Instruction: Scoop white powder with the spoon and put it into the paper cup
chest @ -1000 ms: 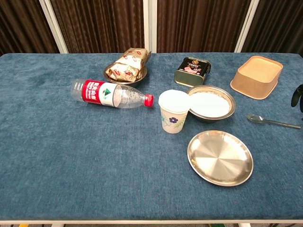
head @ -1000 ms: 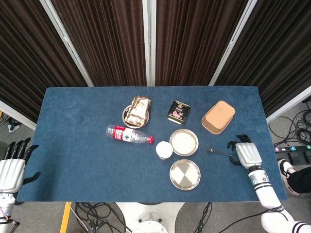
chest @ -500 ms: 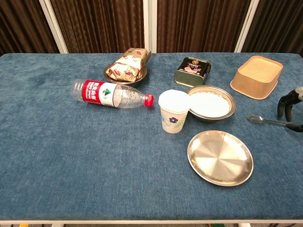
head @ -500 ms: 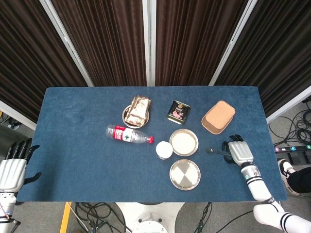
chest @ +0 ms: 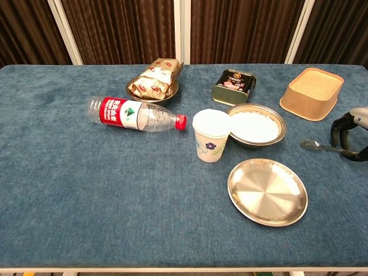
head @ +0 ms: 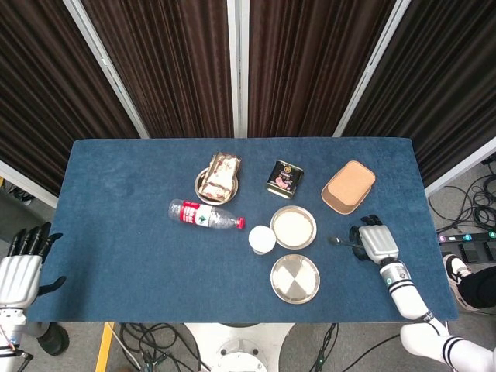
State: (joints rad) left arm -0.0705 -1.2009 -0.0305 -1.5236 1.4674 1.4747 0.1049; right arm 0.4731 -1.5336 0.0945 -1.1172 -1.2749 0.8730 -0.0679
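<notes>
A: What changed?
B: Right hand [head: 373, 242] slid in over the spoon [chest: 323, 147] handle; fingers [chest: 338, 127] curled over it, can't tell if gripping. Spoon flat on the desk [chest: 86, 190].
A: Left?
B: Left hand [head: 17, 271] idle, fingers spread. Scooping not started.

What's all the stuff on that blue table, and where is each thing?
Spoon: 1, silver, right side, lying flat under the right hand.
Paper cup: 1, white with flower print, centre, upright.
Powder bowl: 1, steel with white powder, right of and touching the cup.
Plate: 1, steel, in front of the bowl.
Bottle: 1, clear, red label and cap, lying left of the cup.
Snack dish: 1, steel, holding wrapped snacks, back centre.
Tin: 1, dark, back.
Box: 1, tan, back right.
Left hand: off the table's left edge, holding nothing.
Right hand: over the spoon handle.
</notes>
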